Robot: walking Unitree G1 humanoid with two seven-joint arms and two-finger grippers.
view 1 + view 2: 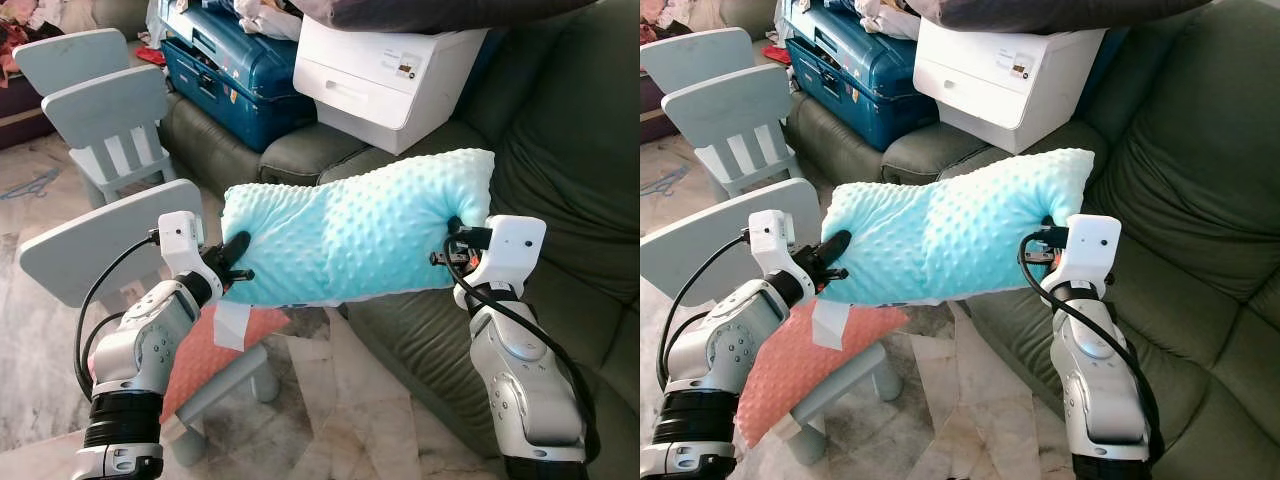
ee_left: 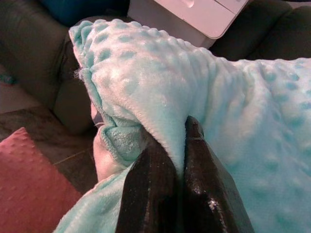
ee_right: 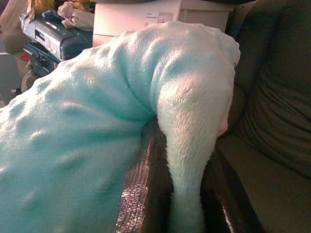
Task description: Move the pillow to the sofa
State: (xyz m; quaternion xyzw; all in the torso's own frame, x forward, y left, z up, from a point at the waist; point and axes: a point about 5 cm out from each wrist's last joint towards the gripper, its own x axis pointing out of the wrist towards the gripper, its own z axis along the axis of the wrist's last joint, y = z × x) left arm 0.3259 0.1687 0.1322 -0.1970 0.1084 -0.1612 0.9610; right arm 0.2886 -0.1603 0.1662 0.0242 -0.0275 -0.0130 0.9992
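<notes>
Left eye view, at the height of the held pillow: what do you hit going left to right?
Grey-blue chair → left gripper, shut on the pillow's left end → turquoise pillow → right gripper, shut on the pillow's right end → dark green sofa.

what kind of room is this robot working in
Most likely a lived-in home living room, somewhat cluttered. A dark green sofa carries a blue suitcase and a white printer, small pale blue children's chairs stand on the marble-look floor, and both tools hold a turquoise pillow.
</notes>
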